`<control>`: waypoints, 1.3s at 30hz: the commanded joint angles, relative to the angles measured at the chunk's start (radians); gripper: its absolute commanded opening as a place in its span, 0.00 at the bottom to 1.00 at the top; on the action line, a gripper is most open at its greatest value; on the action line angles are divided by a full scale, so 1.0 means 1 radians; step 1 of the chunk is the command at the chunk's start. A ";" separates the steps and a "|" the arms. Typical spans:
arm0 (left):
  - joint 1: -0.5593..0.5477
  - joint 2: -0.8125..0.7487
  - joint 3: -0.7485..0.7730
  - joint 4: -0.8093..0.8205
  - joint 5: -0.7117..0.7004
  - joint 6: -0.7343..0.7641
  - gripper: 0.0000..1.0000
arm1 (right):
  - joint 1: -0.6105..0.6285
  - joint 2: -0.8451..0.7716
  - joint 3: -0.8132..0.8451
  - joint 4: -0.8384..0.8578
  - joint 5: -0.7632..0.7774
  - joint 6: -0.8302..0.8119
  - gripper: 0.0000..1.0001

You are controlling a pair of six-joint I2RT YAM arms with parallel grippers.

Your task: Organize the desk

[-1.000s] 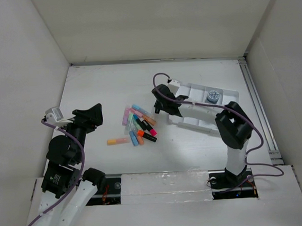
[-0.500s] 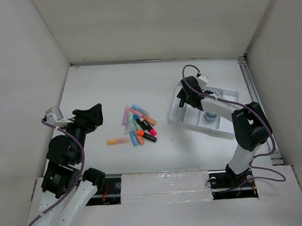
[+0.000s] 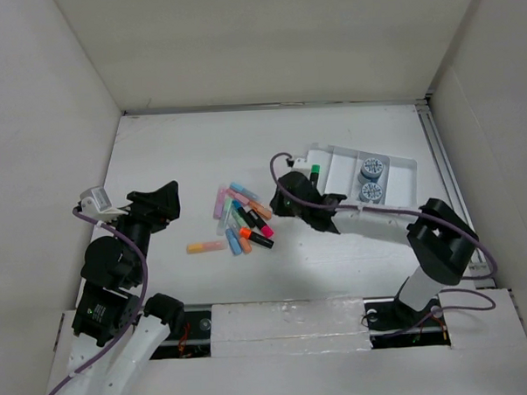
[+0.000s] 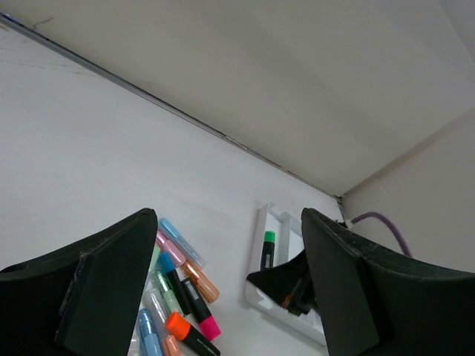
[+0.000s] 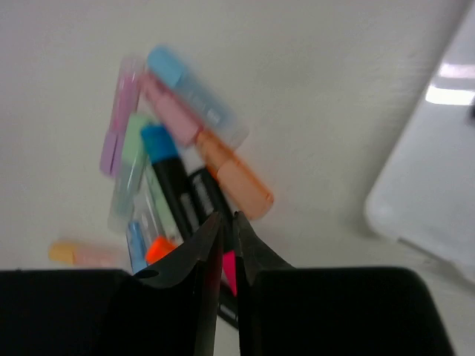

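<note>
On the white desk [image 3: 183, 148] lies a pile of coloured markers [image 3: 242, 218], with a peach one [image 3: 204, 246] apart at its left. My right gripper [image 3: 278, 206] hovers just right of the pile, jaws shut and empty. In the right wrist view its tips [image 5: 228, 216] hang over the black marker with the pink cap [image 5: 228, 271]; the pile [image 5: 171, 163] lies beyond. A green-capped marker [image 3: 315, 171] lies in the tray's left compartment. My left gripper [image 3: 166, 202] is wide open and empty, left of the pile; its view [image 4: 230, 215] shows the markers [image 4: 178, 282].
The white compartmented tray [image 3: 400, 170] sits at the right, holding two round blue-grey items [image 3: 372, 168]. It also shows in the left wrist view [image 4: 261, 222]. White wall panels ring the desk. A rail runs along the right edge [image 3: 446, 181].
My right gripper went from the pile to the tray and has come back left to the pile. A green-capped marker now lies in the tray. The left arm has not moved.
</note>
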 commanded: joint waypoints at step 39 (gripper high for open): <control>-0.003 -0.004 -0.007 0.053 0.021 0.020 0.74 | 0.300 0.201 0.020 0.005 -0.051 -0.200 0.36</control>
